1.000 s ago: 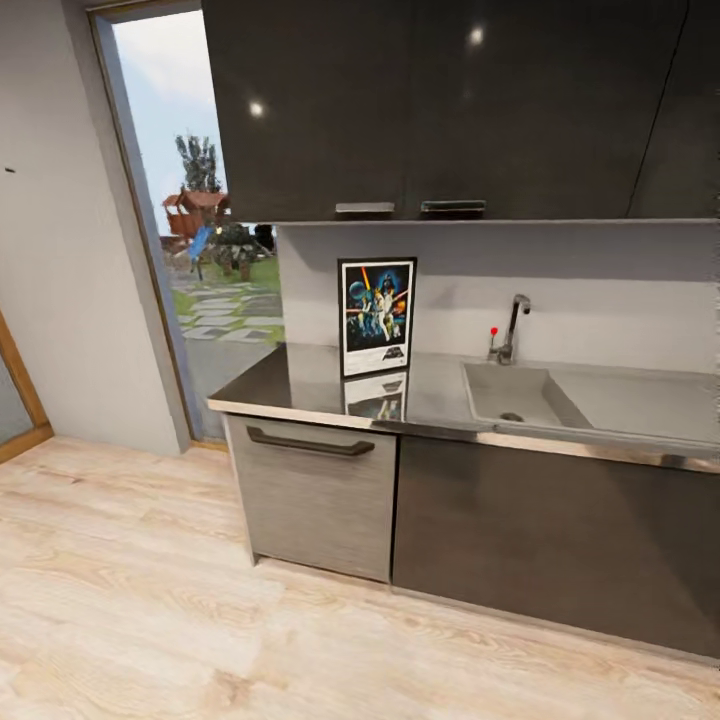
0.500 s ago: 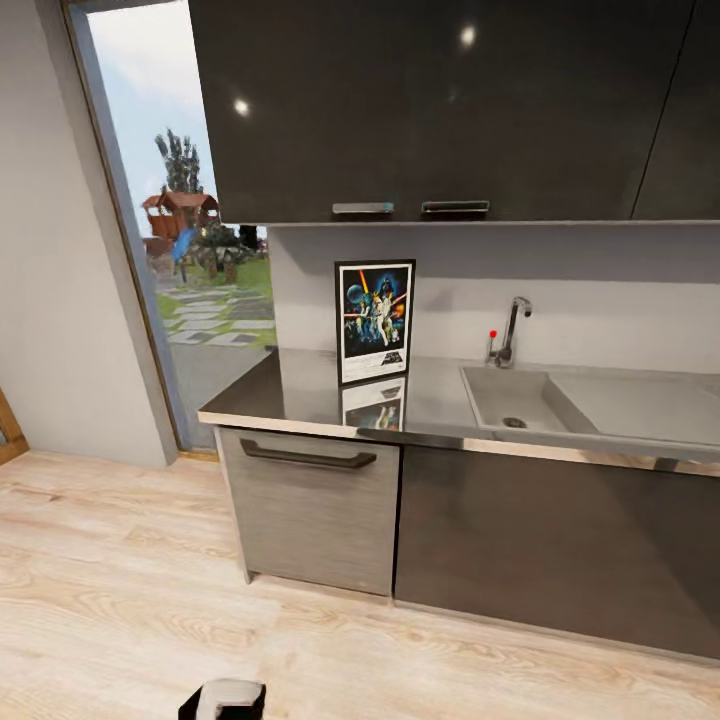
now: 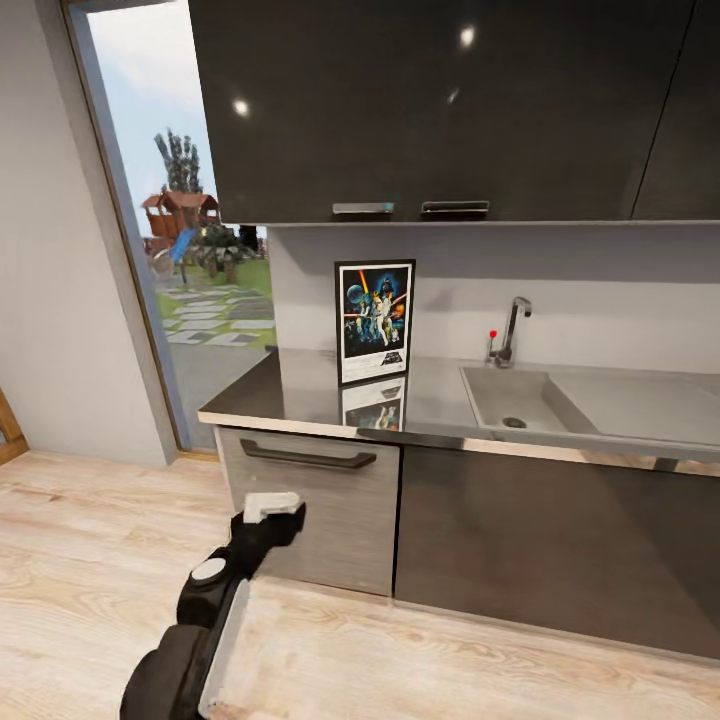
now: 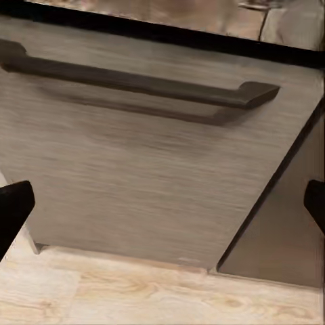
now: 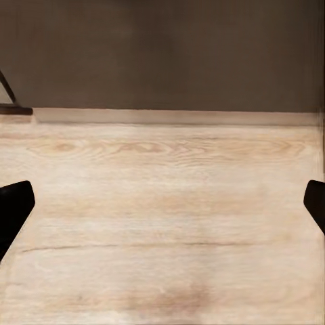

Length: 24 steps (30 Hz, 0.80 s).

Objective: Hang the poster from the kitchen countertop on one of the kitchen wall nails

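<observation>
Left gripper [image 4: 162, 203]: jaws wide apart, empty, facing grey drawer front [image 4: 135, 162]. Right gripper [image 5: 162, 203]: likewise spread, empty, above wood floor [image 5: 162, 203]. Poster [image 3: 375, 320]: upright on kitchen countertop [image 3: 300, 385], against wall, left of sink [image 3: 515, 395].

Head cam: standing height, looks forward-down at the bench [image 3: 300, 385] from mid-distance. Left wrist cam: close on the grey drawer front [image 4: 135, 176], shared with head view. Right wrist cam: low, faces floor [image 5: 162, 203] and dark cabinet base [image 5: 162, 54].
</observation>
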Tool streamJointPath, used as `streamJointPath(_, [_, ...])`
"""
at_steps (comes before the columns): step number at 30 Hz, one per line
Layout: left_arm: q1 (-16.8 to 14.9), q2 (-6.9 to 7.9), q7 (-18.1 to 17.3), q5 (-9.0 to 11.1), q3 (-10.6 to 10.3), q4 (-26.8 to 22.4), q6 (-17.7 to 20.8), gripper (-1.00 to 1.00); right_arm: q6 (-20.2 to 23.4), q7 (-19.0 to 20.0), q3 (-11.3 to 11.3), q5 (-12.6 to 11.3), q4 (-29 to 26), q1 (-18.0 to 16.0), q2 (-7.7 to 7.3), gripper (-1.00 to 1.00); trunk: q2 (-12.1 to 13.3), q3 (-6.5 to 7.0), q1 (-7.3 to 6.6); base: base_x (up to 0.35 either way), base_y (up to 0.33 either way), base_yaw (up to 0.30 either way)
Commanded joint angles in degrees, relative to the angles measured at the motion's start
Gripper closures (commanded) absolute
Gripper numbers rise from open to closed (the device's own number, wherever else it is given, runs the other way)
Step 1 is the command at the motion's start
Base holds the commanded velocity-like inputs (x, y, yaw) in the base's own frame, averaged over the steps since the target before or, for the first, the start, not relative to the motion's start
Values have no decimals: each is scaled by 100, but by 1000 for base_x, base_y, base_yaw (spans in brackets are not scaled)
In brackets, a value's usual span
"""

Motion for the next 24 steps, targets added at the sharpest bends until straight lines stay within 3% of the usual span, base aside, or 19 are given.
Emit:
streamJointPath(1, [-453,-46,4,-7,-2,176,160,-100,-81,-6,-24,-5,-200,111,2,-100,-4,-7,0,0,0,0])
streamJointPath(2, [-2223,-91,24,9,-5,1471,358,-100,-184,-16,-60,-5,-1520,916,58,-100,-4,-7,0,0,0,0])
streamJointPath(5, [-2754,-91,29,21,-5,1928,375,-100,-190,-18,-65,-2,-1881,1151,104,-100,-4,-7,0,0,0,0])
streamJointPath(6, [-3089,-91,32,30,7,1814,377,-100,-191,-20,-70,6,-2088,1287,136,-100,-4,-7,0,0,0,0])
streamJointPath(14, [-3147,-91,33,25,35,1619,377,-100,-186,-26,-71,25,-2110,1313,142,-100,-4,-7,0,54,0,0])
streamJointPath(24, [-3151,-91,33,23,37,1588,377,-100,-186,-29,-71,30,-2091,1314,142,-100,-4,26,0,299,16,-125])
